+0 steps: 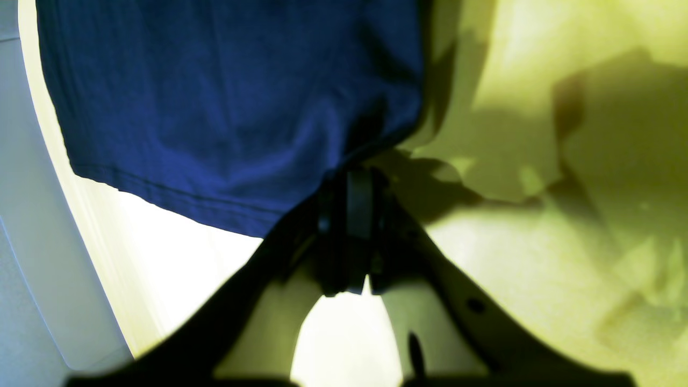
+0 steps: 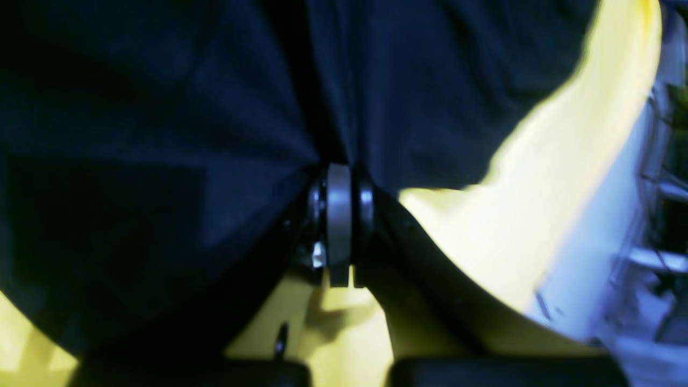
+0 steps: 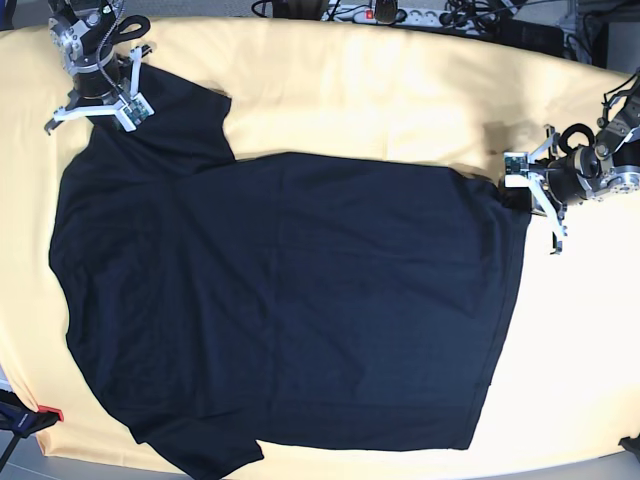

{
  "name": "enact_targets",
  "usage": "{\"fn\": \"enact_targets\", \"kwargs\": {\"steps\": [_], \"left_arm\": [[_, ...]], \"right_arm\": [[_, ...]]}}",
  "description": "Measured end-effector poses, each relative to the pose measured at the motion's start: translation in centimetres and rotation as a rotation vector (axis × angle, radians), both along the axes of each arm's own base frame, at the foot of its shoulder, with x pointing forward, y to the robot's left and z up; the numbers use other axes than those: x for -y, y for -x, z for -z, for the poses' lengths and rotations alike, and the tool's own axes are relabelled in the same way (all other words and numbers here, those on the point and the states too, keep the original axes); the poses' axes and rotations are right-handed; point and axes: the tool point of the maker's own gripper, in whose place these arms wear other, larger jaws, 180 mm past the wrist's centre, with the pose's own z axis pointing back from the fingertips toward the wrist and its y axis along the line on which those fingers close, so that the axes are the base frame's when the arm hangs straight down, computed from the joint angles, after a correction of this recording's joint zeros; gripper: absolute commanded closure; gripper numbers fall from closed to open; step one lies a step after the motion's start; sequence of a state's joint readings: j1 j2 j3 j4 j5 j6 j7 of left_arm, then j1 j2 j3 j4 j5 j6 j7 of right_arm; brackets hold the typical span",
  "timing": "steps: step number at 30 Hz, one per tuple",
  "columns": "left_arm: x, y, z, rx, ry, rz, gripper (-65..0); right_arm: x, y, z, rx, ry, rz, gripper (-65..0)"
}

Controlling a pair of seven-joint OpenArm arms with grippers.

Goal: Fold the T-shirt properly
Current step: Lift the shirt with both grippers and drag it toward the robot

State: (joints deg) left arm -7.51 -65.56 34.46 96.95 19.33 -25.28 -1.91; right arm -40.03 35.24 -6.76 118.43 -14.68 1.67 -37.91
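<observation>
The black T-shirt (image 3: 290,300) lies spread flat on the pale yellow cloth (image 3: 350,90), neck end to the left and hem to the right. My left gripper (image 3: 517,190) is at the hem's far right corner. In the left wrist view the left gripper (image 1: 359,180) is shut on that corner of the T-shirt (image 1: 226,107), which looks blue there. My right gripper (image 3: 128,105) is at the far left sleeve. In the right wrist view the right gripper (image 2: 339,173) is shut, with the dark T-shirt (image 2: 161,134) bunched into its jaws.
A power strip and cables (image 3: 400,14) run along the table's back edge. A small red-tipped object (image 3: 48,412) sits at the front left corner. The shirt's front sleeve (image 3: 200,455) reaches nearly to the front edge.
</observation>
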Motion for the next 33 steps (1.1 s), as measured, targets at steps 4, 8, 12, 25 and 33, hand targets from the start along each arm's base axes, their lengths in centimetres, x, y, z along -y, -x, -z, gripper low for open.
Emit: {"fn": "enact_targets", "kwargs": {"steps": [4,8,12,25,33], "left_arm": [[1.0,0.5,-0.6,-0.019,0.033,0.013,0.0],[0.7,2.9,-1.7,-0.128,0.007,0.063,0.0],[0.4,6.0,-3.0,-0.270,-0.001,0.095,0.0],[4.3,11.9,-7.6,-0.354,0.040,0.276,0.0],[5.2,16.5,-7.1,-0.444,-0.013,0.345,0.0]], "right_arm": [[-1.1,-0.7,-2.6,0.053,-0.011,-0.012,0.0],[-1.1,0.3,-4.1,0.055,0.045,-0.052,0.0],[0.1,2.0,-4.8,0.016,0.085,-0.038,0.0],[5.0,10.1,-5.1,-0.235,0.239,0.025,0.0],[5.4,13.1,-4.7,-0.330,0.253,0.032,0.0]]}}
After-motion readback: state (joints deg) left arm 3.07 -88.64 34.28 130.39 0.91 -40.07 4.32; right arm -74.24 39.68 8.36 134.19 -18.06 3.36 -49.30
